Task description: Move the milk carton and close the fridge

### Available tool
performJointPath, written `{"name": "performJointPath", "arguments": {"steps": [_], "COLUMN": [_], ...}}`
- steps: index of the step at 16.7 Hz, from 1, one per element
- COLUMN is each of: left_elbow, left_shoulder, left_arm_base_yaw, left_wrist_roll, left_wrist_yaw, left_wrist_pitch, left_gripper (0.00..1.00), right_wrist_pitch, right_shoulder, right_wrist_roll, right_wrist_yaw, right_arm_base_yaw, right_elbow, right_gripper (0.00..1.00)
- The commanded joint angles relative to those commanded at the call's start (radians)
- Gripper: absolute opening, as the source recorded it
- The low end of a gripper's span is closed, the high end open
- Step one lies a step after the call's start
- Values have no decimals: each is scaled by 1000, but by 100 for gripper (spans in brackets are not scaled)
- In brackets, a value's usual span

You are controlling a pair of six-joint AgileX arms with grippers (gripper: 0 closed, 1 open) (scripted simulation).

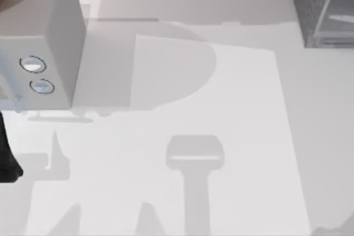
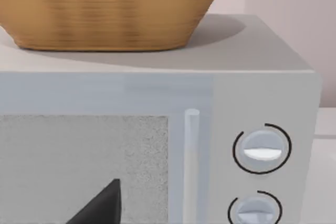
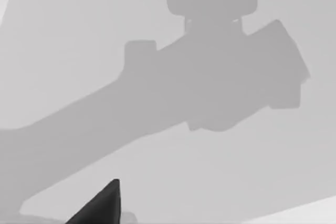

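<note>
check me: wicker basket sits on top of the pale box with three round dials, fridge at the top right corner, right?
Not quite: the pale box has two round dials, not three, as the left wrist view shows. The wicker basket does sit on top, and the fridge is at top right.

A: Bright, even light from above. The pale surface (image 1: 221,98) carries soft grey shadows with fairly crisp edges, one shaped like an arm with a broad head.

B: In the right wrist view that arm shadow stretches long and slanted across the surface. No glare there.

A: The basket (image 2: 105,9) looks slightly blurred in its weave and drops a soft shadow on the pale grey box (image 2: 262,66) under it.

B: The box dials (image 2: 261,149) show small white highlights.
</note>
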Motion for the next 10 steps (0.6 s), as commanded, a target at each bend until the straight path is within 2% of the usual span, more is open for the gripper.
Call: {"name": "performJointPath", "arguments": {"steps": [6, 10], "left_elbow": [0, 0], "left_shoulder": [0, 0], "left_arm_base_yaw": [0, 0], "left_wrist_roll": [0, 0], "left_wrist_yaw": [0, 0], "left_wrist_pitch": [0, 0], "left_gripper": [100, 100], "right_wrist_pitch": [6, 8], "right_shoulder": [566, 841], "right_wrist_roll": [-536, -798], "right_wrist_yaw": [-249, -370], "right_arm_base_yaw": [-496, -736], "right_elbow": [166, 239], "right_gripper": [100, 100]}}
